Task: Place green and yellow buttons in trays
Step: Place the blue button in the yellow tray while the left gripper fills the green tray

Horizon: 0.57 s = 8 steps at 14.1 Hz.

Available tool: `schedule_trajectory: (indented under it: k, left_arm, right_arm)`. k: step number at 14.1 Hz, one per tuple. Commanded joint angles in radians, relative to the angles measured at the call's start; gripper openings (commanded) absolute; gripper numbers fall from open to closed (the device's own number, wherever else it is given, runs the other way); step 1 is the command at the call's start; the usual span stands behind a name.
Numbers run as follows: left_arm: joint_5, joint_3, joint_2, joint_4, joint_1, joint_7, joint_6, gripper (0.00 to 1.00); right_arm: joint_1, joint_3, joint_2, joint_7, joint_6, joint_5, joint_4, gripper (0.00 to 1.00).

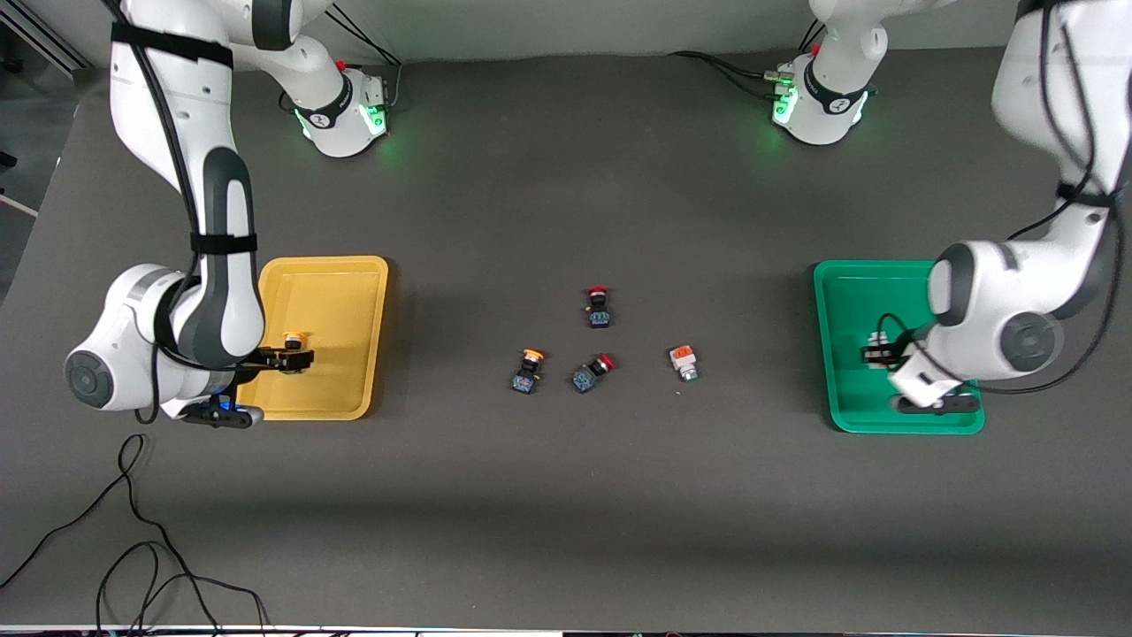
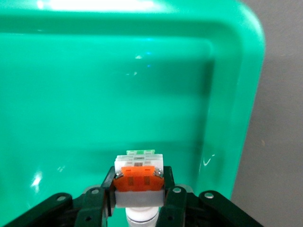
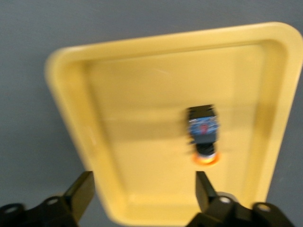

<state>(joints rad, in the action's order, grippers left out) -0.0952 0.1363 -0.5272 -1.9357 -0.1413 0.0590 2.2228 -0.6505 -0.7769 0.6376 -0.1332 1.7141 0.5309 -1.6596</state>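
The right gripper hangs over the yellow tray with its jaws spread wide. A yellow-capped button lies in that tray, so one is done. On the table between the trays, another yellow-capped button waits, just beside two red-capped switches. A white button with an orange block sits nearer the green tray. The left gripper is over the green tray, pinching a second white button. It is not let go yet. Two more are left, I think.
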Motion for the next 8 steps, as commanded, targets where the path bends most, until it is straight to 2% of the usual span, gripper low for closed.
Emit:
schedule_trajectory:
  k: [1, 2, 4, 6, 8]
  left_arm:
    - [-0.029, -0.003, 0.006, 0.004, 0.003, -0.004, -0.006, 0.58]
    - [-0.031, -0.003, 0.009, 0.01, 0.002, -0.022, -0.014, 1.0]
    - [-0.029, -0.003, 0.041, 0.033, 0.0, -0.037, -0.067, 1.0]
    - [-0.029, -0.001, 0.088, 0.111, 0.0, -0.039, -0.217, 1.0]
    - [-0.028, 0.003, 0.119, 0.213, 0.002, -0.036, -0.374, 1.0]
  right_arm:
    - [-0.096, 0.005, 0.01, 0.215, -0.044, 0.021, 0.107, 1.0]
    - [-0.109, 0.031, 0.016, 0.284, -0.042, 0.041, 0.145, 1.0]
    - [-0.109, 0.115, 0.056, 0.416, -0.03, 0.057, 0.216, 1.0]
    - [-0.109, 0.171, 0.12, 0.55, 0.01, 0.067, 0.292, 1.0]
    - [-0.109, 0.211, 0.161, 0.583, 0.07, 0.09, 0.305, 1.0]
